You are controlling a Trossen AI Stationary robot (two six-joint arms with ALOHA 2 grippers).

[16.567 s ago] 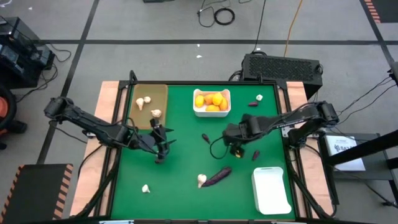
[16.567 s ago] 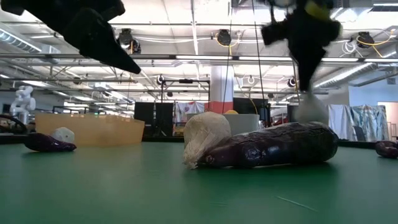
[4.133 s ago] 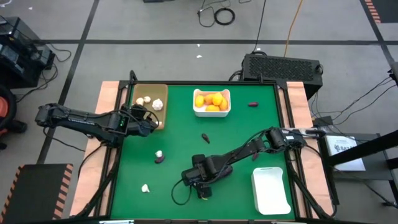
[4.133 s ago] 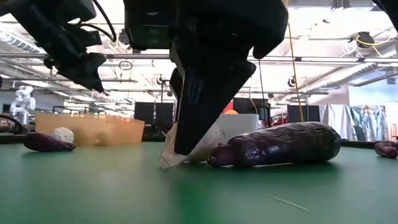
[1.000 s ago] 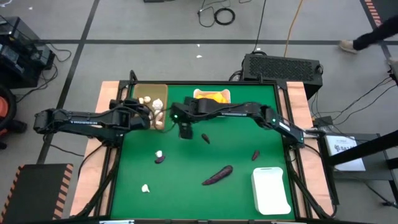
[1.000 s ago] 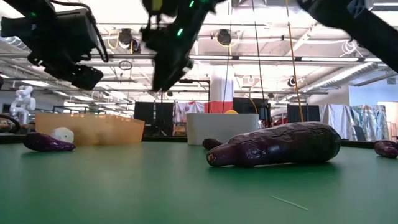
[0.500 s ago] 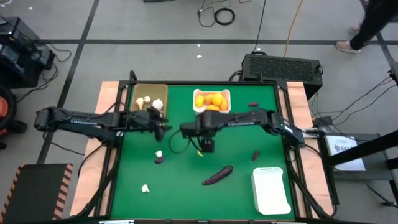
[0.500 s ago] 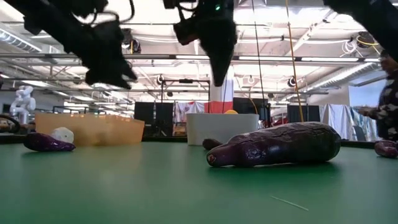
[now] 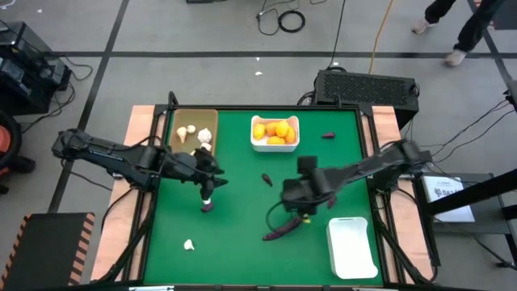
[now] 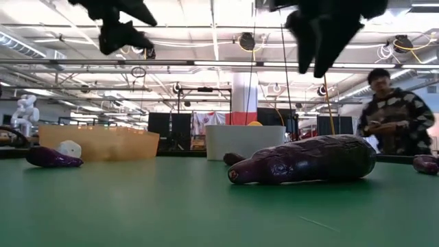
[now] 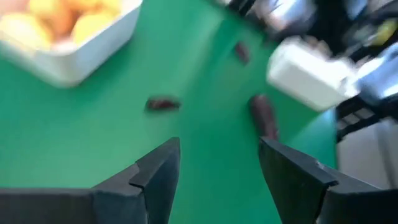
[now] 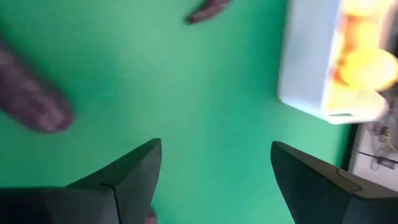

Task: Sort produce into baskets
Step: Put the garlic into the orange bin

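My left gripper [image 9: 208, 186] hangs open and empty above a white garlic bulb [image 9: 207, 196] and a small purple piece [image 9: 208, 206] on the green table. My right gripper [image 9: 299, 207] is open and empty, above the table just far of the long eggplant [image 9: 283, 229]. Its wrist view shows the eggplant [image 12: 31, 99] beside the open fingers [image 12: 214, 168]. The tan tray [image 9: 184, 118] holds garlic bulbs. A white bin [image 9: 275, 146] holds orange fruits. Another white bin [image 9: 351, 245] is empty. Another garlic bulb [image 9: 188, 244] lies near left.
Small purple pieces lie at mid-table [image 9: 266, 179] and far right [image 9: 327, 135]. A black box [image 9: 365, 86] stands behind the table's far edge. A person [image 10: 394, 123] stands in the room beyond. Open green surface lies between the eggplant and the near-left bulb.
My right gripper has swung from beside the tan tray toward the table's near right, ending by the eggplant, its fingers still open. My left gripper has gone from the tray toward the near edge, over the garlic bulb and purple piece. A garlic bulb has moved from beside the eggplant to the tray.
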